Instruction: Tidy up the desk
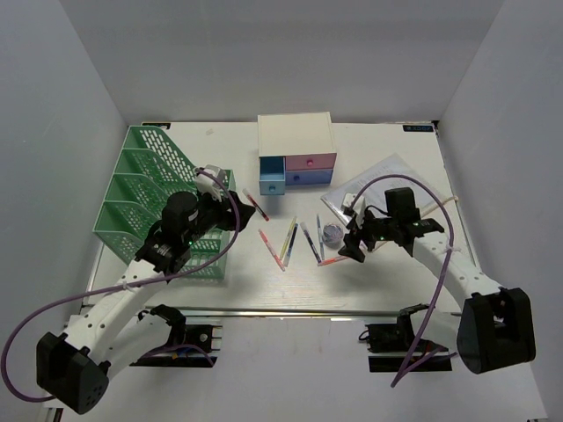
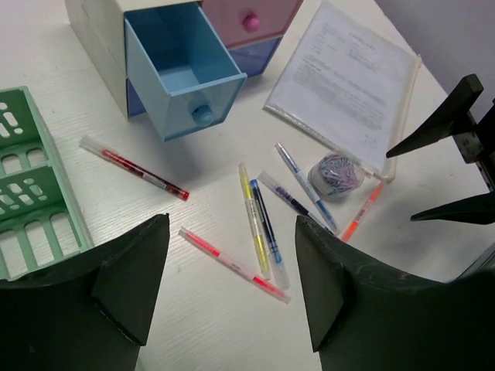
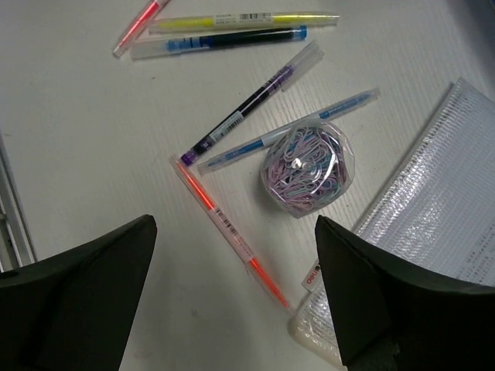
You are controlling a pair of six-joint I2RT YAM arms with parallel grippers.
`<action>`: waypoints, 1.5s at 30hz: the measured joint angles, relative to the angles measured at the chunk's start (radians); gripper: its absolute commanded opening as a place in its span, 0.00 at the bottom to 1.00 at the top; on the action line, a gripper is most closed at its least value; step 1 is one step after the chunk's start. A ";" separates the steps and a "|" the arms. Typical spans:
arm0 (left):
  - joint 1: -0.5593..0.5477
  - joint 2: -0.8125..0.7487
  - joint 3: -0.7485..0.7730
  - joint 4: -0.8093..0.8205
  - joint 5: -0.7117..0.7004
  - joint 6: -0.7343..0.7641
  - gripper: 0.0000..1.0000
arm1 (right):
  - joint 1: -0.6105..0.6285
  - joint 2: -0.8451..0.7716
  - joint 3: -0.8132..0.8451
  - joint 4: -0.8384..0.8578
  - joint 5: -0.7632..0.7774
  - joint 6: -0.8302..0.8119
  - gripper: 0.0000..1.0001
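Grey walls box in the off-white surface [image 1: 387, 281], which lies flat beneath both my arms. My left end effector [image 2: 230, 232] hangs with its fingers apart and nothing between them, above a pink pen [image 2: 232, 264] and a yellow pen [image 2: 254, 220] lying just beside a dark blue pen [image 2: 267, 232]. My right end effector [image 3: 236, 228] is spread wide too and empty, over an orange pen [image 3: 203, 199]. Just past that sits a small bag of paper clips [image 3: 307, 168], resting against a light blue pen [image 3: 352, 102], with a purple pen [image 3: 247, 108] alongside. A plastic sleeve of papers [image 3: 433, 201] lies beside the clips. Farther out, a red pen [image 2: 133, 168] lies alone near the green rack [image 1: 145, 189], which crowds my left arm. At the back stands the drawer box [image 1: 296, 141], its blue drawer [image 2: 182, 66] pulled out.
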 measured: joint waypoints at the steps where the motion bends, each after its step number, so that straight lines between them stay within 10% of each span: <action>1: 0.000 -0.002 0.000 -0.006 0.000 0.008 0.77 | 0.012 0.004 0.000 0.010 0.023 0.001 0.89; 27: 0.000 -0.057 0.000 -0.029 0.014 0.032 0.80 | 0.124 0.346 0.134 0.127 0.239 0.039 0.87; 45: 0.000 -0.055 0.000 -0.029 0.014 0.032 0.80 | 0.181 0.371 0.158 0.109 0.316 0.058 0.37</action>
